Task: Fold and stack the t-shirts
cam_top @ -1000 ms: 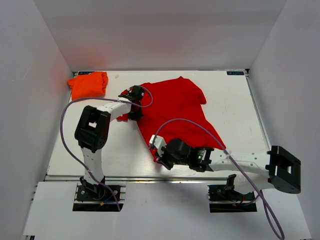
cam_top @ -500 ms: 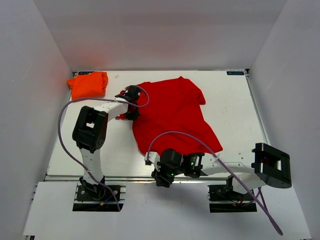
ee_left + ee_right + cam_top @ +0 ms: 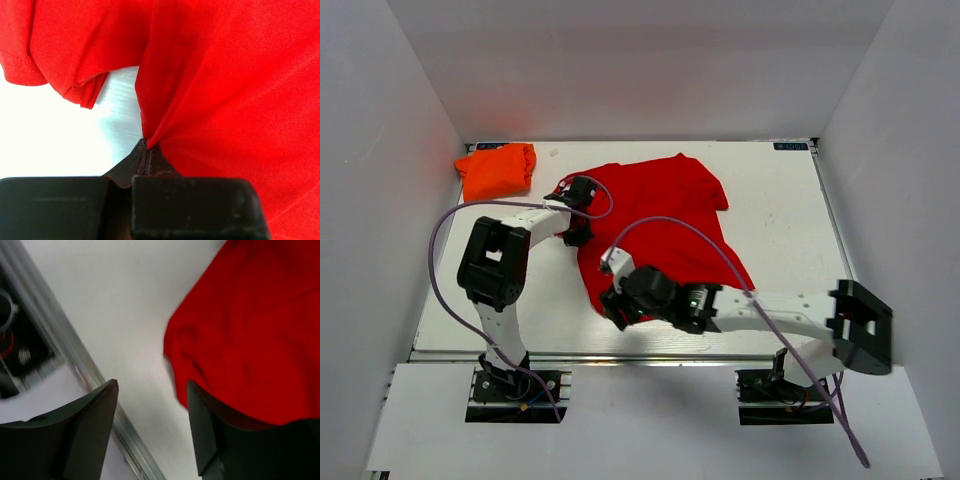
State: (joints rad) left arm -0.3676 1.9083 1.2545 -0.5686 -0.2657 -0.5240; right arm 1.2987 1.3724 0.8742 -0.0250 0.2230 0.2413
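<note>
Red tee lies rumpled on the bench; orange tee sits bunched in the far-left corner. Left claw is clamped on the red left edge; right claw gapes beside the near hem. Limp, light cloth, likely best gripped at corners.

Robotics lab cell, plain white walls, white table, bolted arm bases

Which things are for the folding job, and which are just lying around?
For the job:
red t-shirt, pinched by the shut left end effector
orange t-shirt, in the far left corner
right end effector, open beside the red t-shirt's near edge

Just there:
table
metal rail along its near edge
</note>
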